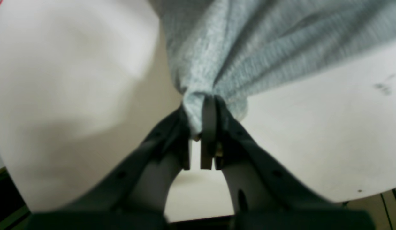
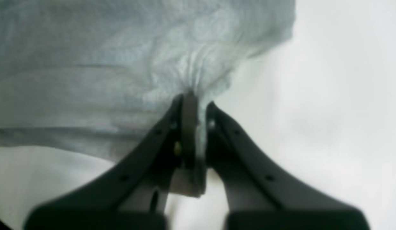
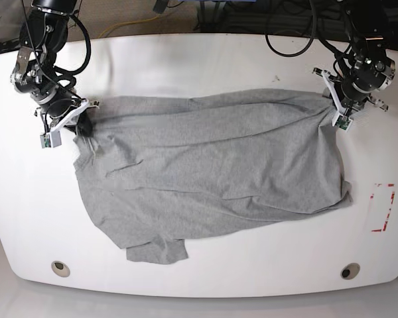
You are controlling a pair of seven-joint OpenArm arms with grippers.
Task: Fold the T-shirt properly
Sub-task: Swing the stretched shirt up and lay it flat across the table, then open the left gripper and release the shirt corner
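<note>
Item: T-shirt (image 3: 212,172), light heather-grey, spread wrinkled across the middle of the white surface (image 3: 205,59), one sleeve pointing toward the near edge. My left end effector (image 1: 202,105) was closed tight on a bunched pinch of its fabric, at the garment's far corner by the surface's right side. My right end effector (image 2: 193,99) was likewise clamped on gathered cloth at the opposite far corner, near the left side. Red tape marking (image 3: 383,207) lay by the right edge, apart from the shirt.

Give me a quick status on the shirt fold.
Left pincer and right pincer both shut on T-shirt edge. Shirt spread rumpled on table, unfolded. Nothing in the way.
</note>
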